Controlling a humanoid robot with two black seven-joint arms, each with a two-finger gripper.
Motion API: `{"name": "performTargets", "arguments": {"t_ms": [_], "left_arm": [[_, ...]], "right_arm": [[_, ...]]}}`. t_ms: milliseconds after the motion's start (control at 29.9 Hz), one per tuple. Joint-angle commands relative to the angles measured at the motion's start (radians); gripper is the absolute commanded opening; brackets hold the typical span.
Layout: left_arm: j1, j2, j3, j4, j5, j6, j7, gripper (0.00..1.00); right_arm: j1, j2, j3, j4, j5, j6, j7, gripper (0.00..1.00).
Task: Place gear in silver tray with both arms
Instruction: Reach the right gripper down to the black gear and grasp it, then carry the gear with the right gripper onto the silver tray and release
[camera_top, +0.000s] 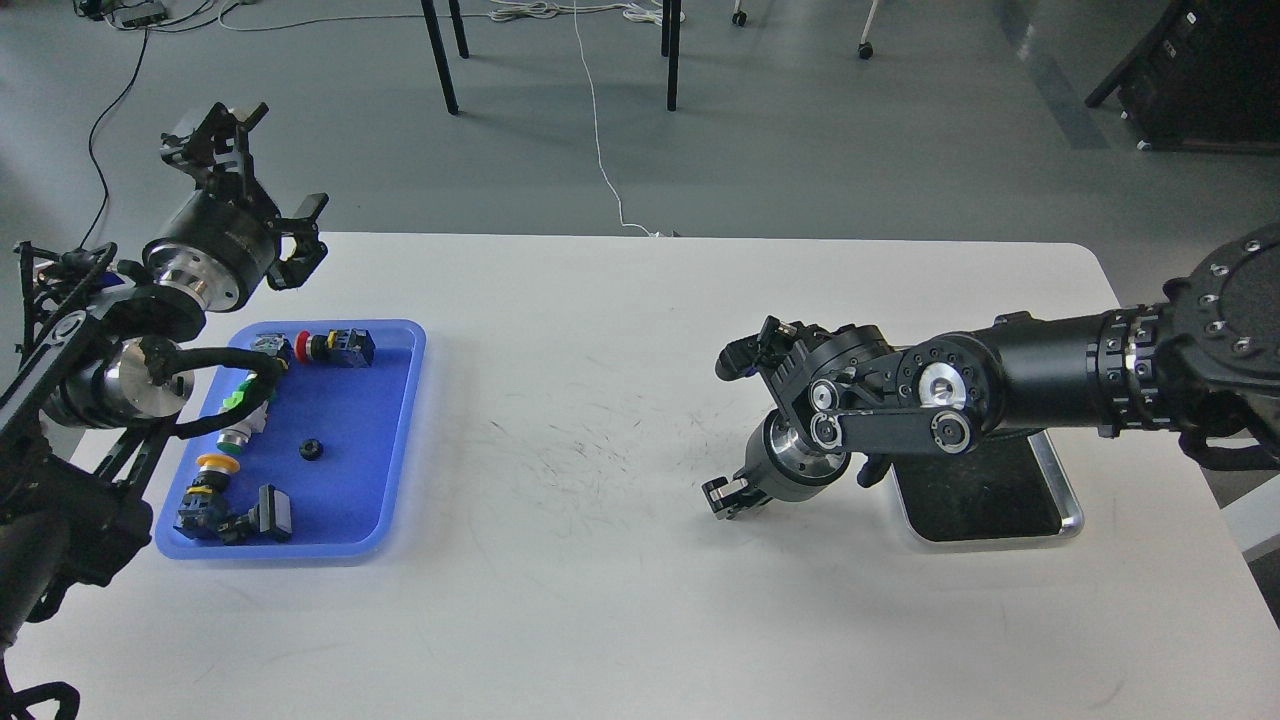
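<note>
Gear (311, 450) in blue tray (400, 500) (among switches); silver tray (1070, 515) empty; left jaw open, right jaw nearly closed

The silver tray (1068, 508) at lower right is polished metal along its rim, with a dark, dull-glossy bottom marked by fine scratches; the blue tray (400, 440) at left is smooth plastic with a soft sheen; the counter (620, 600) is a matt white surface, scuffed with thin dark scratch marks near the middle; the right arm (1050, 385) is matt black with bright machined-metal discs and a silver ring at the wrist; the left arm (200, 250) at upper left shows the same matt black casing and a brushed-metal ring; the small gear (311, 450) in the blue tray looks black and matt; the floor (800, 150) is smooth grey with a faint gloss.
</note>
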Motion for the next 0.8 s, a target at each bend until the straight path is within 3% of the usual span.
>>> {"name": "performTargets", "arguments": {"t_ms": [0,301,568,768], "left_arm": [[0.0,0.001,0.0,0.0,0.0,0.0,0.0,0.98],[0.0,0.003,0.0,0.0,0.0,0.0,0.0,0.98],[0.0,0.006,-0.001,0.002,0.0,0.0,0.0,0.98],[0.0,0.009,0.0,0.002,0.0,0.0,0.0,0.98]], "right_arm": [[0.002,-0.002,-0.003,-0.003,-0.007,-0.01,-0.002,0.02],[0.052,-0.065,0.023,0.011,0.008,-0.013,-0.002,0.01],[0.112,-0.4,0.218,0.074,0.004,-0.006,0.01,0.01],[0.048,-0.609,0.233,0.07,-0.01,-0.003,0.039,0.01]]}}
